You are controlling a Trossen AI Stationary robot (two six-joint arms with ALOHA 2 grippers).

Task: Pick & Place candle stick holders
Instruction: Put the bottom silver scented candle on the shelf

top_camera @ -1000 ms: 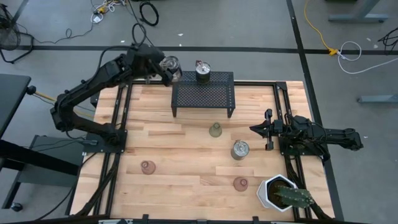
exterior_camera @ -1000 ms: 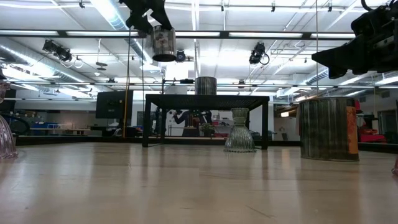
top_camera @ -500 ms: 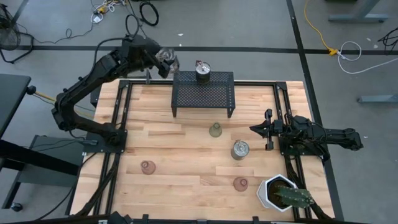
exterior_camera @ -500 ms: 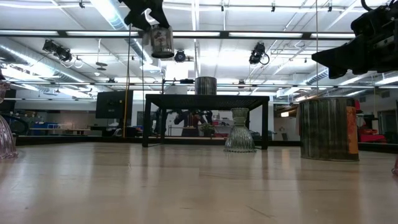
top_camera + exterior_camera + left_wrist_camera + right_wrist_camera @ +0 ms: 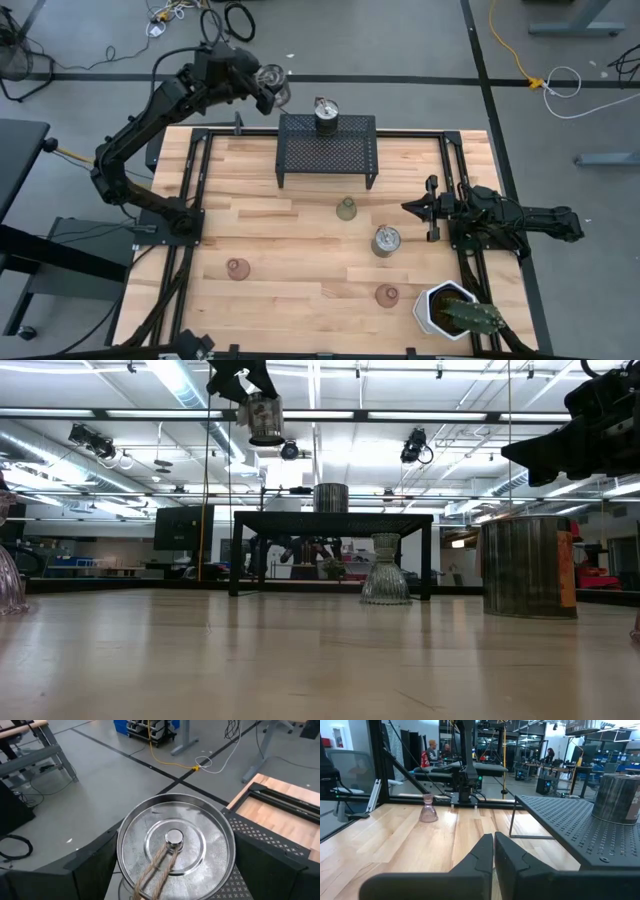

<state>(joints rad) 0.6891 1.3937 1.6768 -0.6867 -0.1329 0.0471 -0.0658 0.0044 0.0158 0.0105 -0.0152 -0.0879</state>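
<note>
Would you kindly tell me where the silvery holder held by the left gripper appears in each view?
High view: silvery holder upper left, beyond the table edge, left of the black mesh rack.
Low view: top, above the rack's left end.
Left wrist view: centre, between the fingers.
Right wrist view: partly in it, top edge, right of centre.
Shared landmark: the rack.

Two matte-black jointed arms, black cables along links, blocky dark finger pads [image 5: 485, 862]
</note>
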